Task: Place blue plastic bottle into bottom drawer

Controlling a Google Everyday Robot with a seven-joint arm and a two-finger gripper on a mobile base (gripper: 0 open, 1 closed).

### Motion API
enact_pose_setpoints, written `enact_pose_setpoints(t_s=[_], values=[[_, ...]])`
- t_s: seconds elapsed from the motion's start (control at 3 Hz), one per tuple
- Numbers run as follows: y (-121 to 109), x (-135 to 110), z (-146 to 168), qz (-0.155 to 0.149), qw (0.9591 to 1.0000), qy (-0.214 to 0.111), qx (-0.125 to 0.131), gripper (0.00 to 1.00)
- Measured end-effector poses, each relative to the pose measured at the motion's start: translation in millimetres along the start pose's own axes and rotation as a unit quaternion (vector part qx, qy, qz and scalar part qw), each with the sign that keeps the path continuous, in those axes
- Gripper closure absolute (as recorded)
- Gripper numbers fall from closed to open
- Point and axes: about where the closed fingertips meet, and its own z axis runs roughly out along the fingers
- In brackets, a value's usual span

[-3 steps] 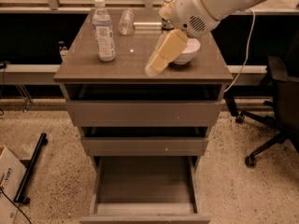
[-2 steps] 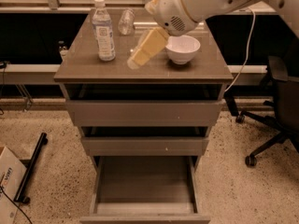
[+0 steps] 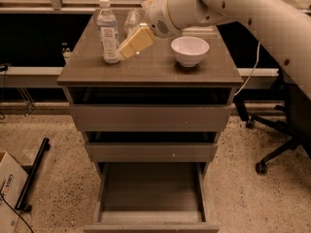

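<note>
The robot's hand (image 3: 123,52) hangs well above the tabletop (image 3: 160,71), slanting down and to the left from the white wrist housing. Its tan tip sits just beside the blue plastic bottle (image 3: 109,33), in the picture level with the lower part of the label. From this angle it is not clear whether the tip touches the bottle, but the hand is open. It does not visibly hold anything.

The bottle stands upright near the back left of the tabletop, with its white cap on. A short clear glass (image 3: 131,21) stands just behind the hand, partly hidden by it. A white bowl (image 3: 190,50) sits to the right, well apart from the bottle.

Below the tabletop, the top drawer (image 3: 150,118) and the middle drawer (image 3: 151,152) each show a dark gap above the front. The bottom drawer (image 3: 150,194) is pulled far out toward the camera, its box-shaped interior open to view.

An office chair (image 3: 278,145) stands on the speckled floor at the right, and a cardboard box (image 3: 8,188) lies at the lower left.
</note>
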Motion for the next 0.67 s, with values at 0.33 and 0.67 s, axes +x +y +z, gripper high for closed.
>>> enact_pose_setpoints(t_s=[0.33,0.67], values=[[-20,2,31,0.02,0.9995,-0.022,0.005,0.0],[-35,3,60,0.039,0.9984,-0.041,-0.001,0.0]])
